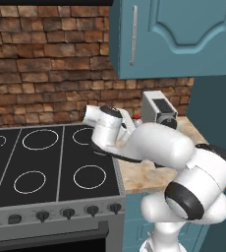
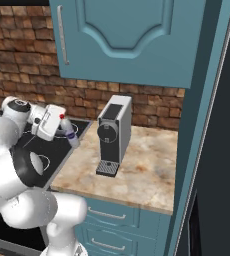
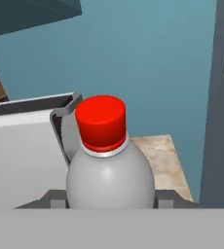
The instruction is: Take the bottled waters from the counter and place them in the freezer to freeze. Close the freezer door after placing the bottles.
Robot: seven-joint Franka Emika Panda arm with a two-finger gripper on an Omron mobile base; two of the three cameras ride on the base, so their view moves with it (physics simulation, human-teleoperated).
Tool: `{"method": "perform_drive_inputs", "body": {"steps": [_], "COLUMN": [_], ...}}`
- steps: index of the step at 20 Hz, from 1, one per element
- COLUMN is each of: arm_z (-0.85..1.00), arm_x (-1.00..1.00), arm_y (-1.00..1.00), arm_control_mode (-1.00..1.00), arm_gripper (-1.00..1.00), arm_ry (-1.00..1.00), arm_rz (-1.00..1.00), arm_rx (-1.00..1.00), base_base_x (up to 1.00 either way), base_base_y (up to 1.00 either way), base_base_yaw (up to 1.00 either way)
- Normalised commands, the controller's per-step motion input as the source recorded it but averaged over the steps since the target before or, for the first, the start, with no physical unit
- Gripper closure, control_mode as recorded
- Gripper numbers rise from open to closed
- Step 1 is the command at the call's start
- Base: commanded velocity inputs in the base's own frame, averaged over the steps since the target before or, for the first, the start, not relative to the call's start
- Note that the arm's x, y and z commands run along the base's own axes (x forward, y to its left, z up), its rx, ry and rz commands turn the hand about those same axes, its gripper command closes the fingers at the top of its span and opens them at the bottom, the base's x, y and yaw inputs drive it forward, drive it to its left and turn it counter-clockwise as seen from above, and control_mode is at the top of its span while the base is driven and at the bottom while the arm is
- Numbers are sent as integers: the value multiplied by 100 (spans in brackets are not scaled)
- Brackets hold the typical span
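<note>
The two-finger gripper (image 3: 109,200) clamps the clear-white, red-capped plastic bottle (image 2: 69,131); its long axis seemingly tilts, cap up-left, above the beige stone counter (image 2: 147,165).

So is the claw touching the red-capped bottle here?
Touching: in the hand view the claw has its fingertips pressed against both sides of the red-capped bottle, no gap.

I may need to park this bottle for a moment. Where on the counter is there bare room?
Bare counter lies right of the coffee machine, up to the teal side panel, plus a strip along the front edge. It is crowded at the stovetop side, where the tool holds the red-capped bottle.
</note>
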Motion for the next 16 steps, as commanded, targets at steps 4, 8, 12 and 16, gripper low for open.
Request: {"method": "perform_drive_inputs", "body": {"steps": [4, 8, 12, 16], "arm_z": [34, 37, 12, 0], "arm_x": [-100, -100, -50, 0], "arm_y": [-15, -8, 0, 0], "arm_control_mode": [-100, -100, 100, 100], "arm_gripper": [100, 100, 100, 100], "arm_ry": [-10, -11, -4, 0], "arm_rz": [-4, -1, -1, 0], "arm_rx": [10, 9, 6, 0], "base_base_x": [0, 0, -50, -100], "base_base_y": [0, 0, -1, -19], "base_base_yaw": [0, 0, -2, -17]}}
